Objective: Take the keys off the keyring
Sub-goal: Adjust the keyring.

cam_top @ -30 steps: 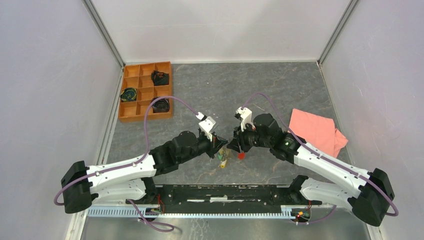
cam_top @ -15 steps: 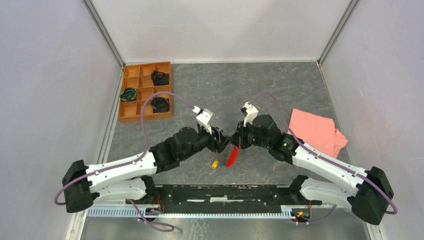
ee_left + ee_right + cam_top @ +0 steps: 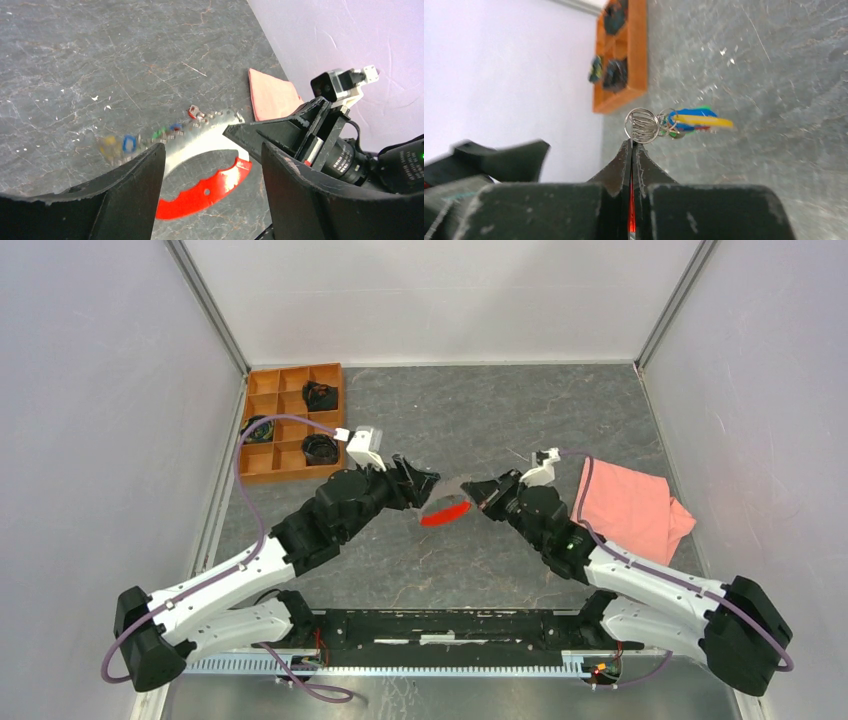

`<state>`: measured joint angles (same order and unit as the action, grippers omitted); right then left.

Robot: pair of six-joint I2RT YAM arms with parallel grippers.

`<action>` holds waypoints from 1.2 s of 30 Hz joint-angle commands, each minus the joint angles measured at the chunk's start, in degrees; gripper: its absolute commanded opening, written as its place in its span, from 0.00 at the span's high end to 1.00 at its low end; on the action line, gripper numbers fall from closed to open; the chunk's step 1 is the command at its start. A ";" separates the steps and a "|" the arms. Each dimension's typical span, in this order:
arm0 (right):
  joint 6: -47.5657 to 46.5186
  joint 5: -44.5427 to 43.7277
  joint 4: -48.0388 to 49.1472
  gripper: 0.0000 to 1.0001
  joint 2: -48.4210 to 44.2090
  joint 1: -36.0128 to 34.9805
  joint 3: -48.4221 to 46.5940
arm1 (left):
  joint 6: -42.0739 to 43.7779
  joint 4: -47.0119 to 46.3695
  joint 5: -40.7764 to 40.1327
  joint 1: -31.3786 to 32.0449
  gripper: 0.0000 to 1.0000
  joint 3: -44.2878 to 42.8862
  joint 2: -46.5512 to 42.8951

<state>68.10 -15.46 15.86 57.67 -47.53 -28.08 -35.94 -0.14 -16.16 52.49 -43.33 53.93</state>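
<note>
The right gripper (image 3: pixel 632 150) is pinched shut on the end of the pale, red-handled plate of the thin metal keyring (image 3: pixel 642 126), likely to hang the tiny coloured-headed metal keys (image 3: pixel 694 122) clear of the grey marbled table (image 3: pixel 400 420) for the wide-open, empty left gripper (image 3: pixel 212 152) alongside.

— What sort of place was it?

— A robotics lab, a closed test cell by the look of it. Plain pale panels (image 3: pixel 100 390) on aluminium posts (image 3: pixel 207 305) walled in a grey, stone-patterned bench (image 3: pixel 420 410).

— Anything else pointing that way?

— Two white-and-black machines, the left arm (image 3: pixel 250 570) and the right arm (image 3: pixel 650 575), were bolted to a black rail (image 3: pixel 440 625) at the near edge. A small camera (image 3: pixel 330 84) sat on the right wrist.
</note>
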 commanded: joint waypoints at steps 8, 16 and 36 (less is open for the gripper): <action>16.41 -17.62 35.65 1.00 5.90 -0.72 3.78 | -15.62 -3.37 -4.88 -0.98 0.23 0.81 -2.38; 19.34 -22.26 39.39 1.00 9.65 -1.31 1.40 | -23.75 -12.75 -6.44 -0.99 0.22 6.78 -3.93; 25.67 -26.85 43.70 0.98 16.89 -7.63 -3.85 | -31.73 -34.84 -17.13 -0.99 0.40 7.97 8.88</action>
<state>91.18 -39.27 55.18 75.00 -54.19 -29.45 -66.19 -27.24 -28.21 51.81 -34.92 62.04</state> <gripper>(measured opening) 0.019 0.638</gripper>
